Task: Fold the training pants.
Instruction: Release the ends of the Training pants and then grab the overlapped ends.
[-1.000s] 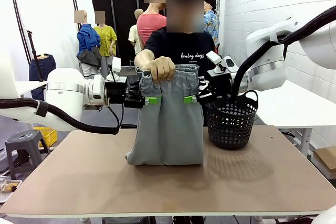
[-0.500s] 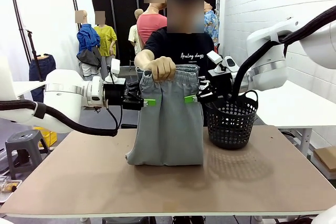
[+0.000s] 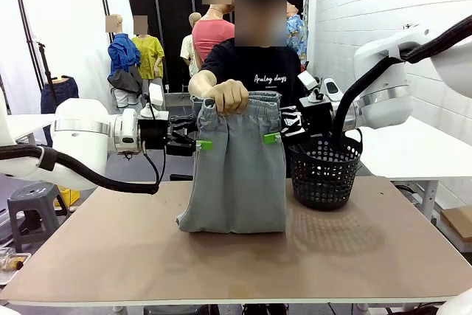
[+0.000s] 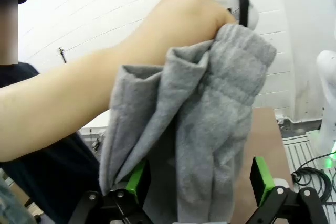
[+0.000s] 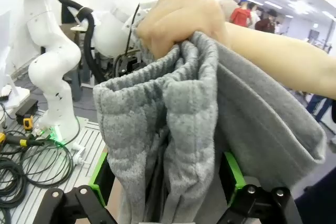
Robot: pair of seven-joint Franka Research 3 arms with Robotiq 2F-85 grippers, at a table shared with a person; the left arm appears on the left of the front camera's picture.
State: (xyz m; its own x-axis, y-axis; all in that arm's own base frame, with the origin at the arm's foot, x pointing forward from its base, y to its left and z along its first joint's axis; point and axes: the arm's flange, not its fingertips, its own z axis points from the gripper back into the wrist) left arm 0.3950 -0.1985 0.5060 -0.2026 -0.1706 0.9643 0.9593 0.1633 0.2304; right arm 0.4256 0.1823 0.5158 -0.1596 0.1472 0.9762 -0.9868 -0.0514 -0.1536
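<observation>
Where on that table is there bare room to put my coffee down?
The near strip of the table, in front of the training pants and the black basket, is bare; so is the stretch from the pants to the left edge. Crowded: around the waistband, where the person's hand, left gripper and right gripper meet.

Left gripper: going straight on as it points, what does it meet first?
The training pants: the cloth hanging from the person's hand seems to lie between the open fingers of the left gripper.

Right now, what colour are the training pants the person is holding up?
The training pants are plain light grey with no pattern, clearest in the front view.
</observation>
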